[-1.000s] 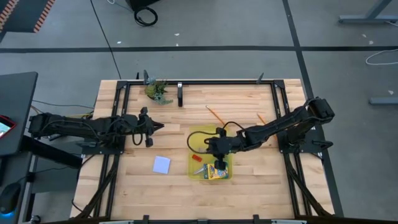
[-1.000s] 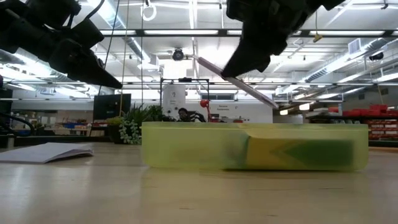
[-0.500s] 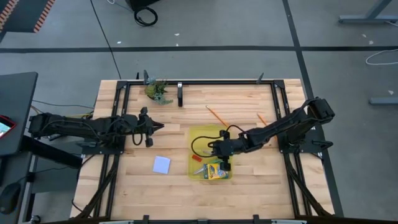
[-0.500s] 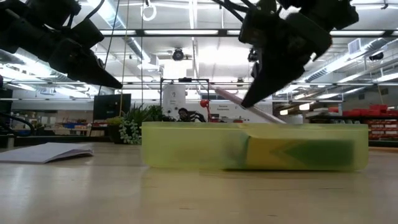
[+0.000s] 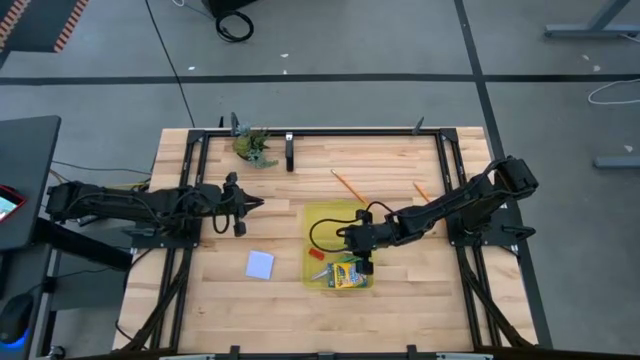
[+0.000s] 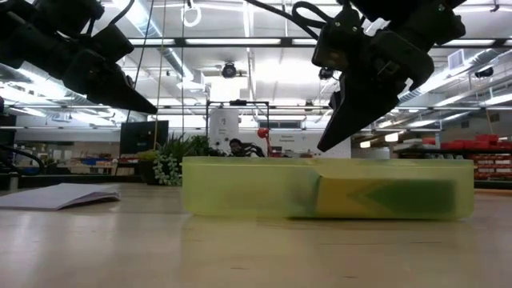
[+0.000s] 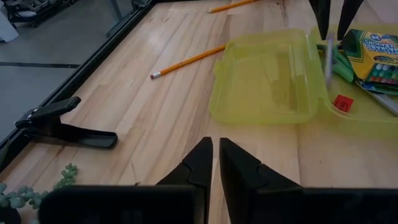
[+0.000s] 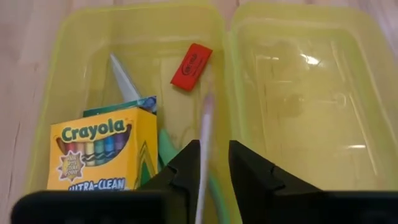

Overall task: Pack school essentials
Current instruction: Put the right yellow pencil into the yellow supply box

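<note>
The open yellow translucent case (image 5: 322, 232) lies at the table's middle. In its tray are the crayon box (image 8: 102, 149), the red eraser (image 8: 191, 66) and the green-handled scissors (image 8: 163, 142). My right gripper (image 8: 214, 155) hangs over the tray, fingers slightly apart, with the purple pen (image 8: 206, 127) between them, pointing down into the tray. The pale blue note pad (image 5: 260, 264) lies flat, left of the case. Two orange pencils (image 5: 347, 184) (image 5: 421, 189) lie beyond the case. My left gripper (image 7: 216, 149) waits shut over the table's left side. My right gripper comes at the tray from above, slanting down. The purple pen (image 7: 328, 57) runs along the fingers and lies close to the inner side of one finger (image 8: 186, 168). Bare tray shows between the pen and the other finger. Whether either finger touches the pen, I cannot tell.
The case's lid (image 8: 305, 93) lies open beside the tray, toward the far edge. A black clamp (image 7: 62, 127) and a green leafy clump (image 5: 253, 146) sit near the far rail. Bare wood lies around the note pad and along the near edge.
The right gripper has moved down and to the right, over the tray. The pen, which stuck out slanted across the fingers above the case wall, now hangs along the fingers inside the tray and no longer shows in the low view.
</note>
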Available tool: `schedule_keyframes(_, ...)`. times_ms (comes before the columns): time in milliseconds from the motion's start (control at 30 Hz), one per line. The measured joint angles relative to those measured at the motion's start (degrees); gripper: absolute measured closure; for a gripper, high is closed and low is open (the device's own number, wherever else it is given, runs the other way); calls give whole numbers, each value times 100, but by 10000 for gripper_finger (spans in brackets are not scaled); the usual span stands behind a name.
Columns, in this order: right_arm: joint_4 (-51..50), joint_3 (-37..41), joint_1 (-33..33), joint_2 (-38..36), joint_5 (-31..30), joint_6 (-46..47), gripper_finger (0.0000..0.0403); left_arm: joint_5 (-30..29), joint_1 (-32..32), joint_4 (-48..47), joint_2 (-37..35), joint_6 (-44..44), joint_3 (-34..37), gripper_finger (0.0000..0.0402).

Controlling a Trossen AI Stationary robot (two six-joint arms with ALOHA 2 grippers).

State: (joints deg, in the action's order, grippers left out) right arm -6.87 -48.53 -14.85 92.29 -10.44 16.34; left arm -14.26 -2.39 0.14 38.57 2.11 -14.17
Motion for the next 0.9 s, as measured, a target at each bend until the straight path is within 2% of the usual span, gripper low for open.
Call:
schedule_keyframes(333, -50, 0, 264, -12, 67, 271, 260, 18, 0, -21, 0, -6, 0, 372)
schedule_keyframes(600, -367, -2, 599, -740, -2, 155, 257, 685, 4, -130, -110, 353, 7, 374)
schedule_keyframes(900, -1165, -2, 912, -1610, -195, 1, 257, 706, -7, -397, -1270, 602, 7, 397)
